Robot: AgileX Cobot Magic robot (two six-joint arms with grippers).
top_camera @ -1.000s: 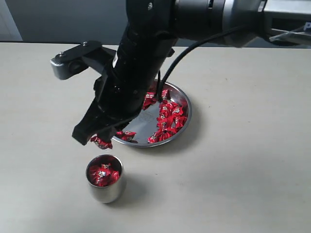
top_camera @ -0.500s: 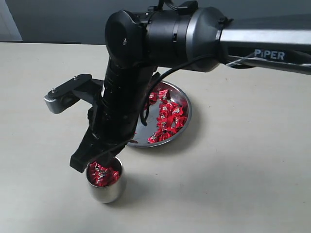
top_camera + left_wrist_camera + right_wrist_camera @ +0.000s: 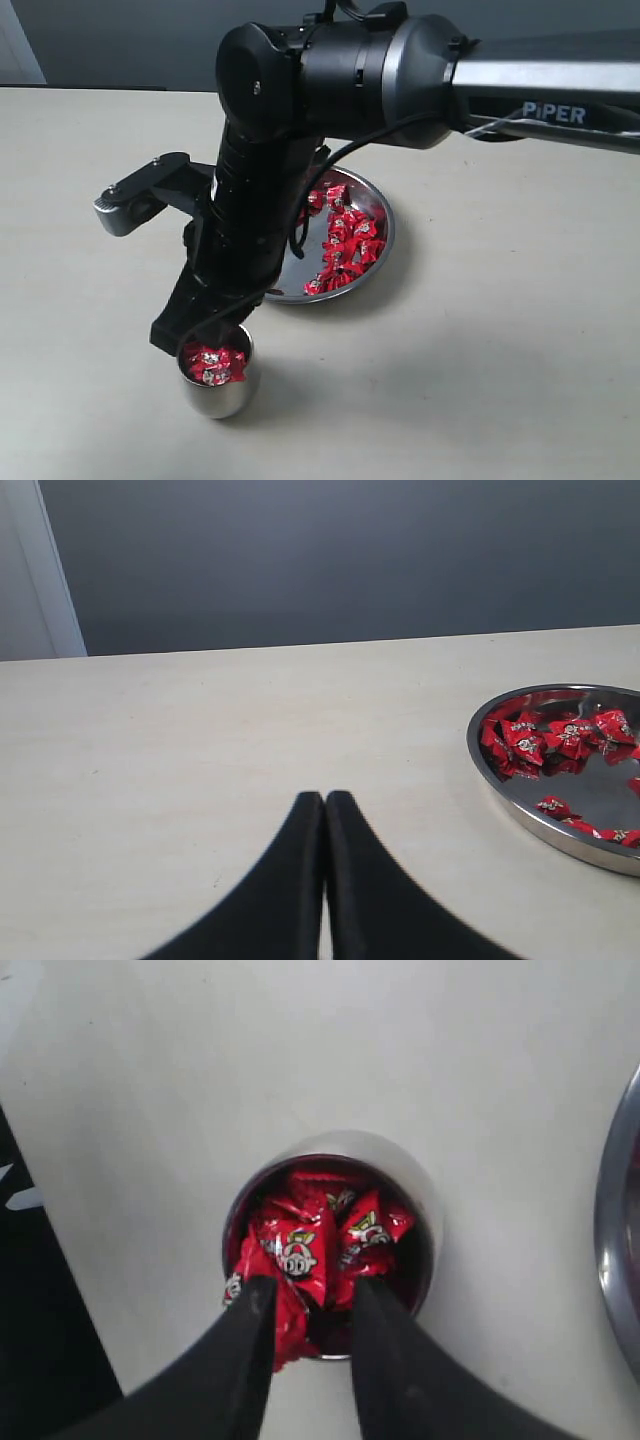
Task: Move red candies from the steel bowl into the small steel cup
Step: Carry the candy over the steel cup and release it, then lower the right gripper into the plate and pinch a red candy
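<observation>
Transfer midway; we are holding right gripper (image 3: 308,1298) apart over candy-filled small steel cup (image 3: 218,402); red candies (image 3: 345,245) are lying in steel bowl (image 3: 390,235); left gripper (image 3: 325,802) together.

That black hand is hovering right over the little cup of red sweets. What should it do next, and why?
Probably lift straight up, clear of the cup. The right hand has its fingers apart just above the rim and seems to pinch nothing, while the sweets lie inside the cup. Plenty more wait in the bowl, and rising first should avoid knocking the cup over.
</observation>
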